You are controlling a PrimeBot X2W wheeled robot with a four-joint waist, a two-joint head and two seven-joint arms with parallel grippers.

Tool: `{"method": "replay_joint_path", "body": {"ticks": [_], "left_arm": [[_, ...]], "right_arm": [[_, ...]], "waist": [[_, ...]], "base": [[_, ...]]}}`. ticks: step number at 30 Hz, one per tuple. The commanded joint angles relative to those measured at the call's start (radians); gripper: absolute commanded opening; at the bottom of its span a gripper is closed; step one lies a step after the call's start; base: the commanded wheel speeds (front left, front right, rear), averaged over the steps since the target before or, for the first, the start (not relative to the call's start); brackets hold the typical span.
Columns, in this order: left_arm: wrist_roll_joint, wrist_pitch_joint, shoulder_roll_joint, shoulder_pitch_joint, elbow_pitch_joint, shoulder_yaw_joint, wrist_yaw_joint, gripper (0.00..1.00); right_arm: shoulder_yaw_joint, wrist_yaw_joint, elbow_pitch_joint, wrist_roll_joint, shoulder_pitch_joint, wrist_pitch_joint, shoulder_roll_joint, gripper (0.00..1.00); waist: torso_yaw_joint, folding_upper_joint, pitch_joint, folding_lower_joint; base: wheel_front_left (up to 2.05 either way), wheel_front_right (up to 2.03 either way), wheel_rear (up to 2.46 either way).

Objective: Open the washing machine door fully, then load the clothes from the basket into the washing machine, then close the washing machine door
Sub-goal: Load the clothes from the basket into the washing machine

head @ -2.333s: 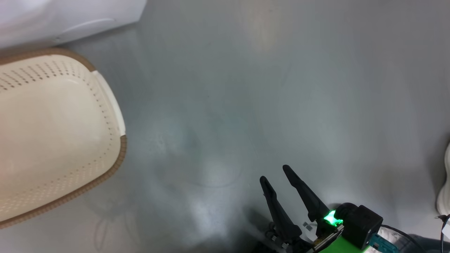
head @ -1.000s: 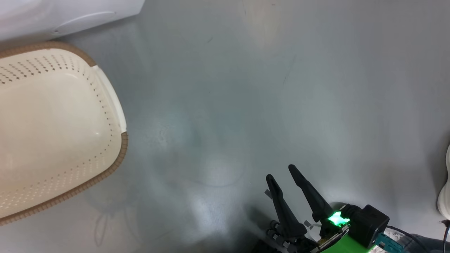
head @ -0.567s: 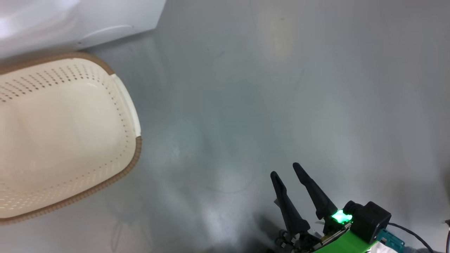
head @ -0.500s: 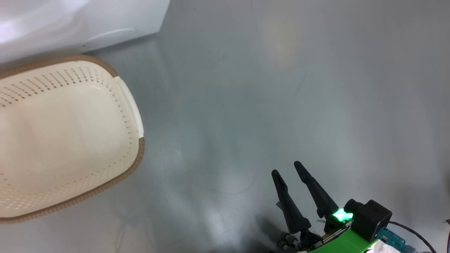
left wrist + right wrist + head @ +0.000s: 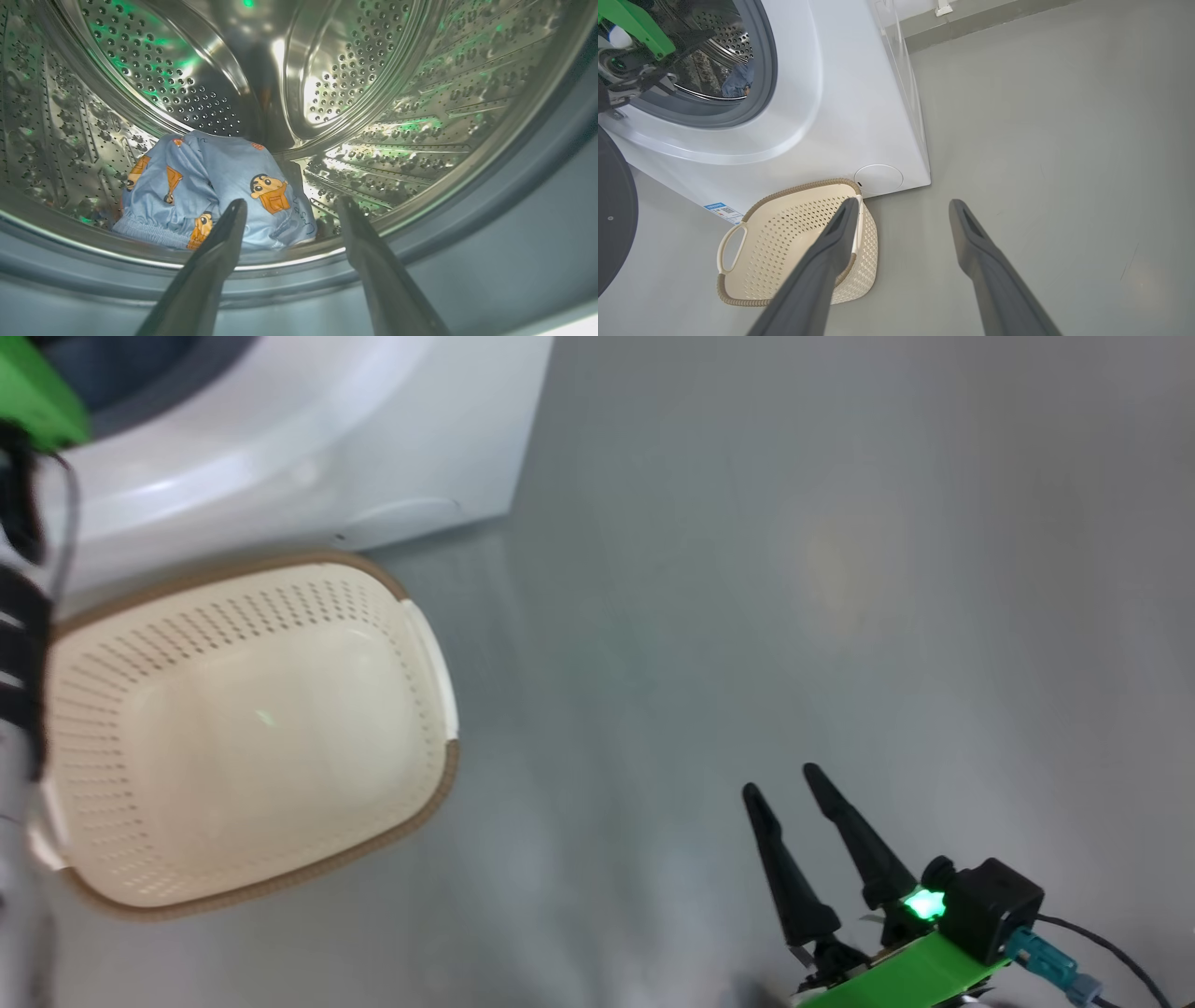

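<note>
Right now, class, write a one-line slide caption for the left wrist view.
The open left hand points into the washing machine's steel drum, where the blue cartoon-print clothes lie.

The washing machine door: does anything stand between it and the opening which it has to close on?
Yes. The left gripper, open, is at the mouth of the washing machine, pointing at the clothes in the drum. The washing machine door hangs open beside it; swung shut now, it would probably strike the gripper.
</note>
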State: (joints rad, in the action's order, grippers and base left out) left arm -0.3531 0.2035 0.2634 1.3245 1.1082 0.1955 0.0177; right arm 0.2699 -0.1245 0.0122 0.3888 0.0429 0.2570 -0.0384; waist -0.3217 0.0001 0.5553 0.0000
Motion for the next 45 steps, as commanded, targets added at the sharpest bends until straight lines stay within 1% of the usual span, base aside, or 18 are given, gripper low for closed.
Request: {"method": "replay_joint_path", "body": {"ticks": [1,7,10,15,16,19,23,26,34,40,45], "left_arm": [[-0.011,0.013,0.026,-0.020,-0.014,-0.005,-0.008,1.00],[-0.031,0.048,-0.054,-0.116,-0.009,0.001,-0.032,1.00],[-0.024,0.056,-0.090,-0.182,-0.034,0.018,-0.057,1.00],[-0.010,0.058,-0.138,-0.312,-0.145,0.024,-0.067,1.00],[-0.002,0.058,-0.152,-0.373,-0.193,0.029,-0.072,1.00],[0.015,0.058,-0.165,-0.466,-0.265,0.039,-0.078,1.00],[0.023,0.058,-0.180,-0.579,-0.340,0.041,-0.075,1.00],[0.003,0.058,-0.194,-0.653,-0.380,0.039,-0.083,1.00],[-0.017,0.058,-0.208,-0.816,-0.490,0.056,-0.076,1.00],[-0.016,0.058,-0.210,-0.920,-0.570,0.041,-0.051,1.00],[0.005,0.058,-0.199,-0.985,-0.614,0.023,-0.039,1.00]], "right_arm": [[0.011,-0.006,-0.013,-0.012,0.000,0.005,-0.012,1.00],[-0.040,-0.006,0.008,-0.045,-0.002,0.005,-0.012,1.00],[-0.064,-0.006,0.017,-0.065,-0.008,0.005,-0.012,1.00],[-0.134,-0.006,0.019,-0.081,-0.015,0.005,-0.012,1.00],[-0.147,-0.006,0.020,-0.090,-0.018,0.005,-0.012,1.00],[-0.164,-0.006,0.023,-0.105,-0.024,0.005,-0.012,1.00],[-0.190,-0.006,0.026,-0.125,-0.032,0.005,-0.012,1.00],[-0.213,-0.006,0.022,-0.139,-0.040,0.005,-0.012,1.00],[-0.246,-0.006,0.021,-0.169,-0.061,0.005,-0.012,1.00],[-0.258,-0.006,0.021,-0.180,-0.075,0.005,-0.012,1.00],[-0.255,-0.006,0.022,-0.186,-0.086,0.005,-0.012,1.00]], "waist": [[0.064,-0.0001,-0.079,0.0000],[0.135,-0.0001,-0.168,0.0000],[0.171,-0.0001,-0.212,0.0000],[0.241,-0.0001,-0.266,0.0000],[0.265,-0.0001,-0.285,0.0000],[0.299,-0.0001,-0.311,0.0000],[0.345,-0.0001,-0.340,0.0000],[0.383,-0.0001,-0.357,0.0000],[0.477,-0.0001,-0.397,0.0000],[0.518,-0.0001,-0.425,0.0000],[0.525,-0.0001,-0.445,0.0000]], "base": [[0.00,0.00,0.00],[0.00,0.00,0.00],[0.00,0.00,0.00],[0.00,0.00,0.00],[0.00,0.00,0.00],[0.00,0.00,0.00],[0.00,0.00,0.00],[0.00,0.00,0.00],[0.00,0.00,0.00],[0.00,0.00,0.00],[0.00,0.00,0.00]]}}
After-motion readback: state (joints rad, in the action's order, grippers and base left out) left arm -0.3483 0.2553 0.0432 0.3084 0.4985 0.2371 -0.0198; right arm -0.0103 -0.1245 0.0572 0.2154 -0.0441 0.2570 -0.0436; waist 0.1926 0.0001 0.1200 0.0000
